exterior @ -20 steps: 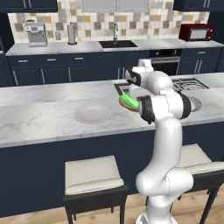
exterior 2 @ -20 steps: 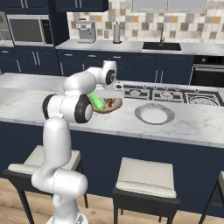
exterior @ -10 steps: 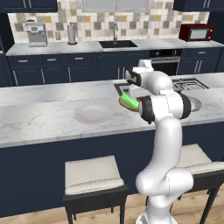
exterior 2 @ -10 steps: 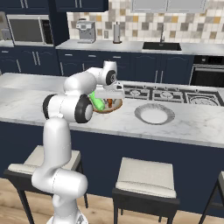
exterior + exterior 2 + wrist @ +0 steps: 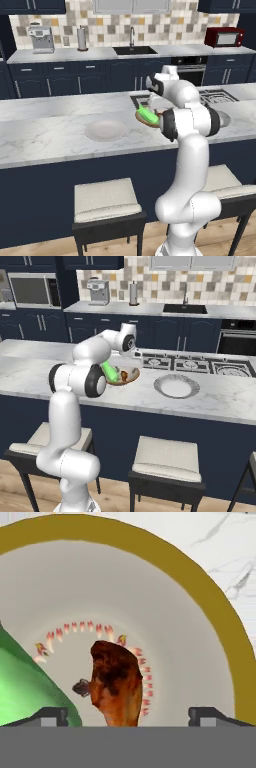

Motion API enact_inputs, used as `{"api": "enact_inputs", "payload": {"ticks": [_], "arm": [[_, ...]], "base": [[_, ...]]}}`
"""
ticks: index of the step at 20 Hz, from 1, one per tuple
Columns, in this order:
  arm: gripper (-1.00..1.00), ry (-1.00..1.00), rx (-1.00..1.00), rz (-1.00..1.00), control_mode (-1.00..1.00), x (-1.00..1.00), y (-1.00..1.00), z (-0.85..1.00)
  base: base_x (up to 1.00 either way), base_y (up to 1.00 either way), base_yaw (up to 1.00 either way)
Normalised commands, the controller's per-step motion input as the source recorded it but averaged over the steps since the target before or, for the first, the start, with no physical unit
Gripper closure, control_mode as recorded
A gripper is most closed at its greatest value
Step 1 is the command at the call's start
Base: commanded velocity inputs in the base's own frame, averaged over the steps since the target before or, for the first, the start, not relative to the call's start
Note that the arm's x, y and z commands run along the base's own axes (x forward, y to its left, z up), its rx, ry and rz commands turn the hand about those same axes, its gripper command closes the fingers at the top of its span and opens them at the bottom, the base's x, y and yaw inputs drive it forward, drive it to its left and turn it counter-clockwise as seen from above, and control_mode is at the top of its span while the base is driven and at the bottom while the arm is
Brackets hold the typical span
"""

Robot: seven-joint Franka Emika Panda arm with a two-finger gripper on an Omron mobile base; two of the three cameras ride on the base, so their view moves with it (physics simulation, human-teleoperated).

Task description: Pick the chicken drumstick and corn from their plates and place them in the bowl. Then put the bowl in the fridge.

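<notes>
Marble counter (image 5: 50, 135) — drumstick (image 5: 114, 684) and corn (image 5: 25, 687) inside bowl (image 5: 220, 627), gripper (image 5: 129, 716) spread.

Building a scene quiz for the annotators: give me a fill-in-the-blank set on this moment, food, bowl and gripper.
1. The chicken drumstick lies inside the ____.
2. Beside it, in the same bowl, lies the bright green ____.
3. The gripper above the bowl has its fingers ____, holding nothing.
4. The two plates on the marble counter carry ____ food.

Missing words: bowl; corn; open; no
</notes>
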Motion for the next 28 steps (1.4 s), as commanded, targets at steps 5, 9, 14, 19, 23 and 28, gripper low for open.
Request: {"api": "enact_inputs", "payload": {"ticks": [5, 9, 14, 19, 23, 28], "arm": [[-1.0, 0.0, 0.12, -0.23, -1.0, -0.26, -0.22, 0.29], [-1.0, 0.01, 0.01, -0.32, -1.0, -0.31, -0.2, 0.02], [-1.0, 0.0, 0.0, -0.34, -1.0, -0.22, -0.03, -0.05], [-1.0, 0.0, -0.01, -0.19, -1.0, -0.27, -0.02, -0.23], [-1.0, 0.0, 0.0, -0.11, -1.0, -0.29, 0.1, -0.26], [-1.0, -0.02, -0.01, -0.1, -1.0, -0.18, 0.22, -0.21]], "base": [[0.0, 0.0, 0.0], [0.0, 0.0, 0.0], [0.0, 0.0, 0.0], [0.0, 0.0, 0.0], [0.0, 0.0, 0.0], [0.0, 0.0, 0.0]]}}
